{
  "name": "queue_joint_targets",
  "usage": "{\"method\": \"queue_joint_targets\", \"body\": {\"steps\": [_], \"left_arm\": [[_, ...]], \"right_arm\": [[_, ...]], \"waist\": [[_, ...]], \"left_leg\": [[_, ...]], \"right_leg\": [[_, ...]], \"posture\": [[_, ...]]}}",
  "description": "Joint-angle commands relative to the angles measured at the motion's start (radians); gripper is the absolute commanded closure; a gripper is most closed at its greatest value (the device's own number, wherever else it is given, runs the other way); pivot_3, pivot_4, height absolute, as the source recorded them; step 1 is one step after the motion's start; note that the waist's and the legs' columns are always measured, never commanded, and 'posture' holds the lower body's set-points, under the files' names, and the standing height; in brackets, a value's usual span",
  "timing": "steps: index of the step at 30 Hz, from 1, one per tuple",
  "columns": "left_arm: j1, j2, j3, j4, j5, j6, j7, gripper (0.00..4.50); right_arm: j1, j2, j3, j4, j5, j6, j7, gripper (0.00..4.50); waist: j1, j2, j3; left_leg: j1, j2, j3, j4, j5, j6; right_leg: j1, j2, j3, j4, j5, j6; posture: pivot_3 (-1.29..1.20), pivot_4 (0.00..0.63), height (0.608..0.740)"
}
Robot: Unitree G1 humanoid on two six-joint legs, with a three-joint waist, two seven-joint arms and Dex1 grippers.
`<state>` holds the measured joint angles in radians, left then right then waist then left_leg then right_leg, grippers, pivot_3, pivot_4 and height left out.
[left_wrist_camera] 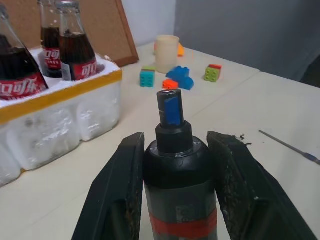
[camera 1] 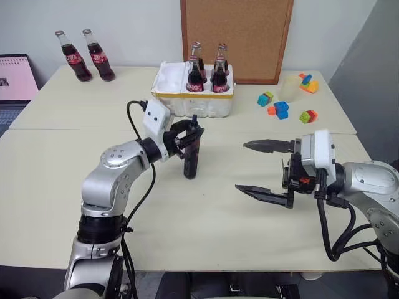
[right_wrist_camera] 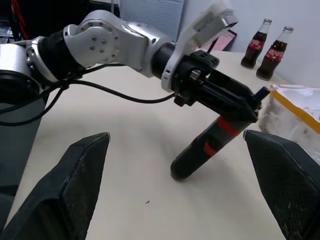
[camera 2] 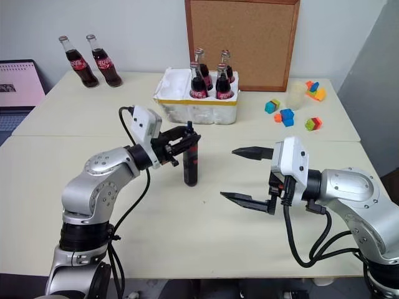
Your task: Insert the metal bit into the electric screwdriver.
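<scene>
L gripper (camera 1: 192,138) is clamping its two black fingers tight round the upper part of the electric screwdriver (camera 1: 191,163), which is held near upright at the centre of the frame, base up off the table (camera 1: 75,162). R gripper (camera 1: 259,168) is hanging at centre right w/ jaws spread wide, gripping nothing, pointing toward the tool. The metal bit (left_wrist_camera: 287,146) is lying flat on the tabletop, showing at the right edge of the left wrist view, well apart from the screwdriver
</scene>
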<state>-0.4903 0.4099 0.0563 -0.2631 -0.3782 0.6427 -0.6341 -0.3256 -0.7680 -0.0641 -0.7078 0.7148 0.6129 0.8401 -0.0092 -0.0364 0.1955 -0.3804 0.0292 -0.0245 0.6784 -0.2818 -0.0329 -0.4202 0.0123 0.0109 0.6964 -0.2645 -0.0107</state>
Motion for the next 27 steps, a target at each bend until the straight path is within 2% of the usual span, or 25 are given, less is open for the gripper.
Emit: {"method": "queue_joint_targets", "body": {"steps": [1,10,19,27], "left_arm": [[0.060,-0.007,0.026,-0.072,-0.024,-0.036,0.020,2.89],[0.162,0.003,0.027,-0.168,-0.084,-0.007,0.035,2.89],[0.191,0.007,0.030,-0.231,-0.133,0.032,0.041,2.90],[0.122,-0.005,-0.021,-0.184,-0.067,-0.105,0.026,2.90]], "right_arm": [[-0.001,-0.026,-0.045,-0.037,0.035,0.005,-0.003,0.00],[-0.013,-0.070,-0.063,-0.037,0.075,0.025,0.021,0.00],[-0.030,-0.088,-0.053,-0.017,0.075,0.020,0.035,0.00],[-0.030,-0.098,-0.058,0.039,0.033,0.006,0.044,0.00]], "waist": [[0.000,0.000,0.000],[0.003,0.000,0.000],[0.005,0.000,0.000],[0.008,0.000,0.000]], "left_leg": [[0.000,0.000,0.000,0.000,0.000,0.000],[0.001,0.000,0.001,0.000,0.000,0.000],[0.000,-0.001,0.000,0.000,0.000,0.000],[0.000,-0.001,0.001,0.000,0.000,0.000]], "right_leg": [[0.000,0.000,0.001,0.000,0.000,0.000],[0.001,0.000,0.000,0.000,0.000,0.000],[0.001,0.000,0.000,-0.003,0.000,0.000],[0.005,0.000,-0.002,-0.009,0.001,0.002]], "posture": [[0.00,0.150,0.740],[0.00,0.150,0.740],[0.00,0.150,0.740],[0.00,0.150,0.740]]}}
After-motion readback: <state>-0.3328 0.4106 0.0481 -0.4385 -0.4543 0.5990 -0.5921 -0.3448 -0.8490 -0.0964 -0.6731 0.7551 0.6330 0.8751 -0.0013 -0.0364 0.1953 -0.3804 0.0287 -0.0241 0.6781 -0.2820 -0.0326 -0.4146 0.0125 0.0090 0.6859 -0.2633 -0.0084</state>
